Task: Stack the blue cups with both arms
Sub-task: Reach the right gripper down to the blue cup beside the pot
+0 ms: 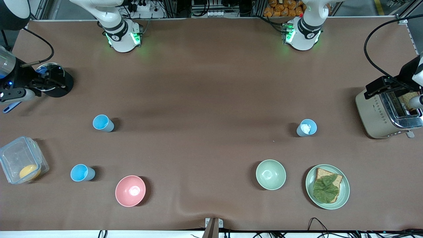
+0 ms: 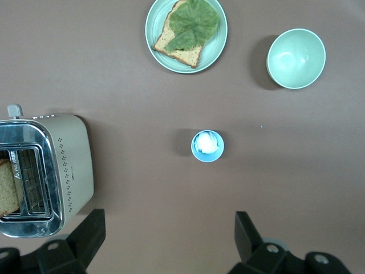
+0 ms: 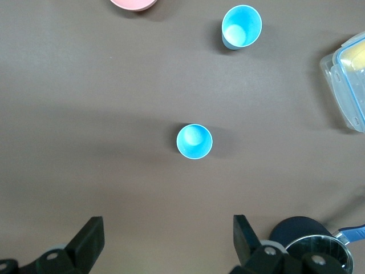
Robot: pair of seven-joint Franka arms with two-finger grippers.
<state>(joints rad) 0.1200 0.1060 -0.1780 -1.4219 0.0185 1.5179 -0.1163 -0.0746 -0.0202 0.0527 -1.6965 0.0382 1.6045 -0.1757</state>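
I see three blue cups standing upright on the brown table (image 1: 211, 86), all apart from one another. One cup (image 1: 103, 123) sits toward the right arm's end, about midway between the robots' edge and the camera's edge. A second cup (image 1: 82, 173) is nearer the camera's edge at that same end, between a clear box (image 1: 21, 164) with something yellow in it and a pink bowl (image 1: 130, 190). The third cup (image 1: 306, 127) stands toward the left arm's end and has something white inside it.

My right gripper (image 3: 165, 242) hangs over the table at the right arm's end, fingers spread wide with nothing between them. In its wrist view the first cup shows ahead of the fingers, well clear of them, with the second cup beside the box. A black pot (image 1: 53, 80) stands below that arm near the table's edge.

My left gripper (image 2: 170, 240) hangs above the toaster (image 1: 388, 114) at the left arm's end, released and empty too. In its wrist view the cup with the white thing lies ahead of the fingers, untouched. The toaster has a slice of bread in its slot.

Near the camera's edge at that end sit a green bowl (image 1: 270, 174) and, beside it, a green plate (image 1: 343, 195) carrying bread (image 1: 337, 180) topped with a leaf (image 1: 325, 189).

No cup is stacked in another.
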